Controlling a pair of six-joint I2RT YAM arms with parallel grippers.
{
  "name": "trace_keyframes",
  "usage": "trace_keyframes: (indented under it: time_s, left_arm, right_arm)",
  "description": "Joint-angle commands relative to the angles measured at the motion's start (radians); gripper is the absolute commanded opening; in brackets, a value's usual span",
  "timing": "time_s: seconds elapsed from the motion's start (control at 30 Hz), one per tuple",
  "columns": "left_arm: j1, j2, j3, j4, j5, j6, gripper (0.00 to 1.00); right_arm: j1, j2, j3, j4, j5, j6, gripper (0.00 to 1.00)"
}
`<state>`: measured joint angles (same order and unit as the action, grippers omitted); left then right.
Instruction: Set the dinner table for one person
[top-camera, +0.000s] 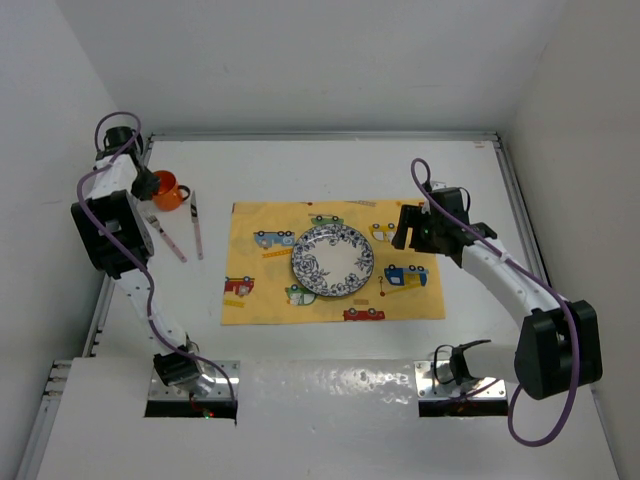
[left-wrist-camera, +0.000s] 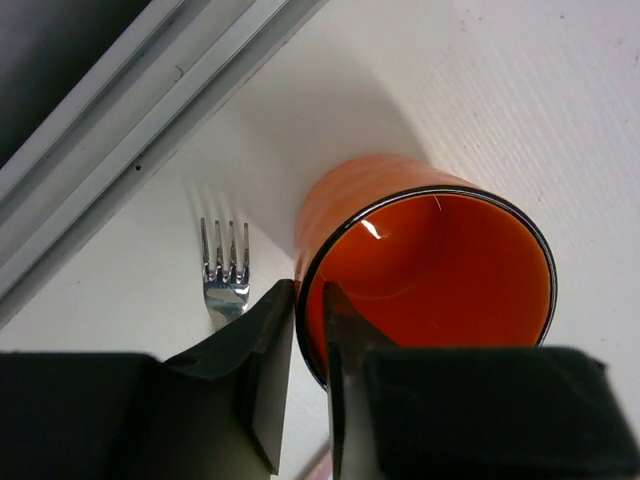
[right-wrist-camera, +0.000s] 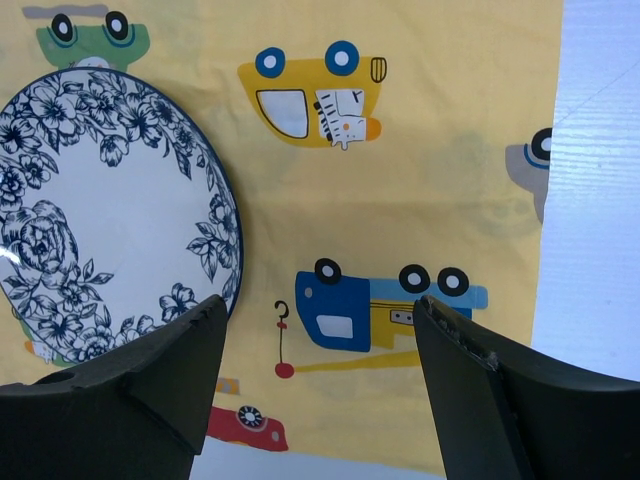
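Left gripper (left-wrist-camera: 311, 305) first: it's clamped on the rim of the orange cup (left-wrist-camera: 430, 270), one finger inside the wall and one outside. The fork (left-wrist-camera: 225, 272) lies just beside the cup, tines pointing at the metal rail (left-wrist-camera: 120, 130). I honestly can't tell whether the cup's base is off the surface.

Right gripper (right-wrist-camera: 318, 315) is spread wide with nothing in it, hanging over the yellow car-print placemat (right-wrist-camera: 430, 150) just to the right of the blue floral plate (right-wrist-camera: 100, 220).

Zooming out, the white counter (top-camera: 300, 170) carries everything. The mat sits in the middle with the plate on it, the cup is way over in the far left corner, and another utensil (top-camera: 198, 225) lies between the fork and the mat.

So I'd say we're at the cup step. The plate looks sorted and the cutlery isn't placed. The next move probably needs a straight lift, then a carry over toward the mat. Keep it level, since a rim pinch could let the cup swing or slip. The right arm might need to clear out of that area too.
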<state>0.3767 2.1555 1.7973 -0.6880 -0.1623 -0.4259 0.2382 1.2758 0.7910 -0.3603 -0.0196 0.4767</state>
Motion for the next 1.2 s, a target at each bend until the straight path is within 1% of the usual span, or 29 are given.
trace_keyframes:
  time_s: [0.0, 0.03, 0.13, 0.37, 0.47, 0.53, 0.57, 0.63, 0.67, 0.73, 0.77, 0.83, 0.87, 0.93, 0.97, 1.0, 1.03, 1.1, 1.13, 1.17]
  left_arm:
    - [0.014, -0.014, 0.065, 0.015, 0.018, 0.001, 0.15]
    - [0.014, -0.013, 0.071, 0.01, 0.021, 0.003, 0.1]
    - [0.016, -0.013, 0.094, -0.005, 0.036, 0.001, 0.0]
    - [0.01, -0.097, 0.096, -0.018, 0.122, -0.019, 0.0]
    - [-0.019, -0.163, 0.074, -0.016, 0.153, -0.025, 0.0]
    - [-0.065, -0.223, 0.053, 0.004, 0.171, -0.031, 0.0]
    - [-0.108, -0.259, 0.033, 0.014, 0.187, -0.034, 0.0]
    - [-0.159, -0.29, 0.024, 0.019, 0.193, -0.047, 0.0]
    - [-0.22, -0.318, 0.01, 0.033, 0.193, -0.051, 0.0]
    - [-0.278, -0.344, -0.01, 0.054, 0.208, -0.08, 0.0]
    - [-0.342, -0.368, -0.022, 0.085, 0.214, -0.103, 0.0]
    - [-0.412, -0.384, -0.053, 0.11, 0.216, -0.126, 0.0]
    - [-0.477, -0.394, -0.062, 0.135, 0.21, -0.145, 0.0]
    - [-0.542, -0.395, -0.076, 0.16, 0.205, -0.165, 0.0]
    - [-0.602, -0.387, -0.079, 0.183, 0.202, -0.183, 0.0]
    - [-0.63, -0.382, -0.078, 0.191, 0.199, -0.191, 0.0]
    - [-0.686, -0.37, -0.076, 0.209, 0.198, -0.21, 0.0]
    - [-0.743, -0.35, -0.067, 0.232, 0.192, -0.229, 0.0]
    - [-0.796, -0.341, -0.061, 0.246, 0.169, -0.241, 0.0]
    - [-0.826, -0.332, -0.052, 0.251, 0.158, -0.249, 0.0]
  right_arm:
    - [0.006, -0.01, -0.003, 0.021, -0.006, -0.01, 0.74]
    - [0.006, -0.009, -0.003, 0.023, -0.008, -0.01, 0.74]
    - [0.006, -0.01, -0.001, 0.021, -0.009, -0.01, 0.74]
    - [0.006, -0.03, 0.025, -0.003, -0.006, -0.01, 0.74]
    - [0.006, -0.052, 0.034, -0.023, 0.012, -0.012, 0.73]
    - [0.006, -0.067, 0.039, -0.045, 0.017, -0.012, 0.73]
    - [0.007, -0.085, 0.04, -0.054, 0.035, -0.012, 0.73]
    - [0.007, -0.107, 0.04, -0.078, 0.052, -0.01, 0.74]
    - [0.006, -0.133, 0.039, -0.088, 0.07, -0.007, 0.74]
    - [0.006, -0.157, 0.036, -0.115, 0.092, -0.003, 0.74]
    - [0.006, -0.183, 0.036, -0.124, 0.107, 0.0, 0.74]
    - [0.006, -0.21, 0.033, -0.152, 0.121, 0.016, 0.74]
    - [0.006, -0.234, 0.031, -0.16, 0.133, 0.02, 0.74]
    - [0.006, -0.256, 0.031, -0.189, 0.144, 0.034, 0.74]
    - [0.006, -0.272, 0.034, -0.213, 0.158, 0.039, 0.74]
    - [0.006, -0.28, 0.043, -0.226, 0.164, 0.042, 0.74]
    - [0.006, -0.286, 0.048, -0.241, 0.17, 0.045, 0.74]
    - [0.006, -0.305, 0.068, -0.278, 0.184, 0.057, 0.74]
    - [0.006, -0.311, 0.074, -0.299, 0.19, 0.068, 0.74]
    - [0.006, -0.32, 0.086, -0.31, 0.198, 0.072, 0.74]
